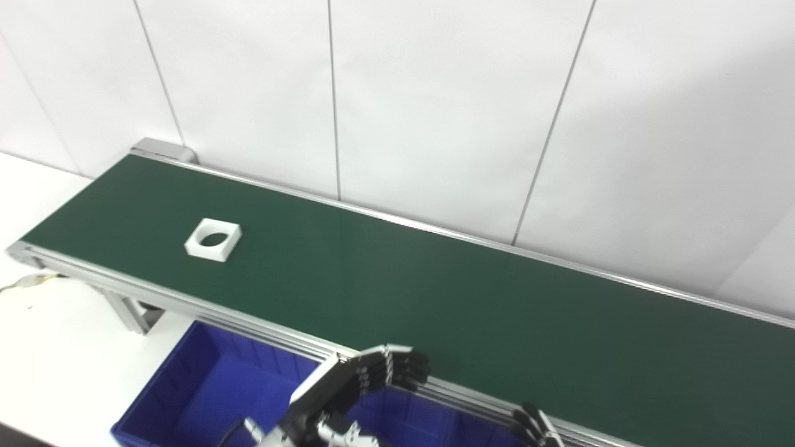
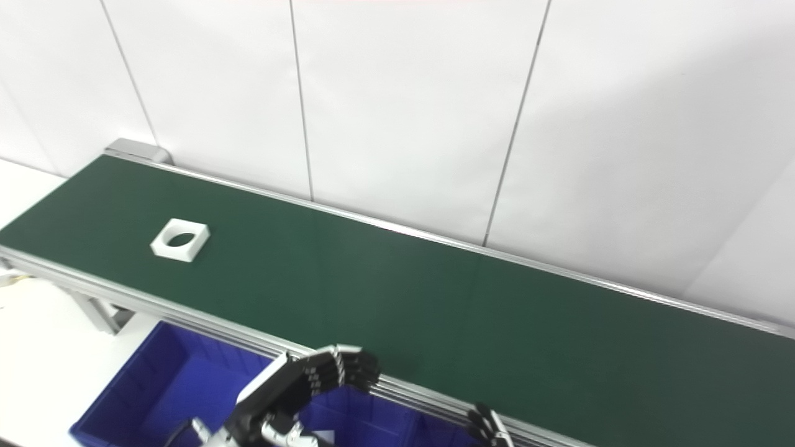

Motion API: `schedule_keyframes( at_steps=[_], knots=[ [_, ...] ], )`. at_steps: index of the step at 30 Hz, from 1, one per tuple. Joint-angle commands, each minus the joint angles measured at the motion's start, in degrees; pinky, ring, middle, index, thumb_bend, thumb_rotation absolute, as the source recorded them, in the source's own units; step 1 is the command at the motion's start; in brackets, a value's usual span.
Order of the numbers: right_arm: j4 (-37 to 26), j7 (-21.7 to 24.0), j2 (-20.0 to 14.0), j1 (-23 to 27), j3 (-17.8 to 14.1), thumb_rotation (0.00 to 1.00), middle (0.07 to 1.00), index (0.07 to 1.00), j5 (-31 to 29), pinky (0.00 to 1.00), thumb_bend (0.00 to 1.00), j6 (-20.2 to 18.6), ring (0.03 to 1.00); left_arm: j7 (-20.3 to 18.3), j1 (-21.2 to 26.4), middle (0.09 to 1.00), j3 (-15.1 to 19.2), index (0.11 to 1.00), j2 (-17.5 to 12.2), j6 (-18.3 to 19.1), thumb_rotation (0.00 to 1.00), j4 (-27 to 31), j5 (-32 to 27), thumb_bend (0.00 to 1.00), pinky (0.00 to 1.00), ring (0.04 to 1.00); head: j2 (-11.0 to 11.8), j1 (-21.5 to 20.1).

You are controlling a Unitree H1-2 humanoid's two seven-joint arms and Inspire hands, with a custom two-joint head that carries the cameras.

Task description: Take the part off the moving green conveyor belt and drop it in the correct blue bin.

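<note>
A white square part (image 1: 213, 239) with a round hole lies flat on the green conveyor belt (image 1: 435, 298), near its left end. My left hand (image 1: 354, 388) hovers over the blue bin (image 1: 205, 385) at the belt's near edge, far right of the part, fingers curled and holding nothing. Of my right hand (image 1: 537, 425), only dark fingertips show at the bottom edge, so its state is unclear. The same part (image 2: 180, 239) and left hand (image 2: 307, 388) appear in the right eye view.
The belt runs from upper left to lower right between aluminium rails (image 1: 205, 304), with a white panelled wall (image 1: 435, 93) close behind. A white tabletop (image 1: 49, 335) lies left of the bin. A cable (image 1: 25, 282) lies by the belt's left leg.
</note>
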State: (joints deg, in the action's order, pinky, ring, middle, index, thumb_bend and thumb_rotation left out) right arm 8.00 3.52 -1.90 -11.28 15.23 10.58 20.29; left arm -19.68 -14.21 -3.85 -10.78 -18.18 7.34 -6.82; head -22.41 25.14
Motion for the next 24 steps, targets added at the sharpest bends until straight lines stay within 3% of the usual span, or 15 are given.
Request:
schedule_keyframes(
  at_steps=[1,5,11,14,17,24],
  knots=[
    [-1.2,0.3,0.1,0.8,-0.2,0.5,0.876,0.924,-0.8,0.8,0.64,2.6,0.847,1.5,1.8,0.761,1.4,0.768,-1.7,0.9,0.28,4.5,1.7,0.99,0.69,0.736,0.3,0.8],
    [-0.8,0.7,-0.2,1.1,-0.3,0.5,0.883,0.936,-1.5,0.81,0.61,2.7,0.855,3.3,4.6,0.782,3.5,0.795,-3.2,4.2,0.3,10.1,6.0,0.96,0.69,0.744,0.5,2.0],
    [-0.6,1.2,-0.4,1.4,-0.4,0.48,0.898,0.951,-2.7,0.85,0.56,3.0,0.874,6.2,9.2,0.827,6.0,0.834,-4.5,10.4,0.23,14.8,15.2,0.89,0.71,0.787,-0.1,2.1],
    [-0.9,1.3,-0.5,1.4,-0.4,0.48,0.896,0.952,-2.6,0.85,0.55,2.5,0.871,8.5,10.5,0.828,7.9,0.838,-4.2,13.7,0.16,14.7,18.6,0.85,0.74,0.8,-0.2,2.2],
    [-1.1,1.2,-0.6,1.4,-0.5,0.5,0.894,0.951,-2.1,0.83,0.55,2.3,0.867,9.9,11.5,0.846,8.9,0.854,-4.9,14.9,0.15,13.6,21.3,0.83,0.74,0.813,-0.5,2.3],
    [-1.0,1.8,-1.0,1.8,-0.6,0.53,0.902,0.953,-2.8,0.84,0.54,2.5,0.873,11.8,16.6,0.873,10.7,0.873,-9.5,16.8,0.09,8.9,29.3,0.84,0.78,0.855,-1.3,2.7]
  ],
)
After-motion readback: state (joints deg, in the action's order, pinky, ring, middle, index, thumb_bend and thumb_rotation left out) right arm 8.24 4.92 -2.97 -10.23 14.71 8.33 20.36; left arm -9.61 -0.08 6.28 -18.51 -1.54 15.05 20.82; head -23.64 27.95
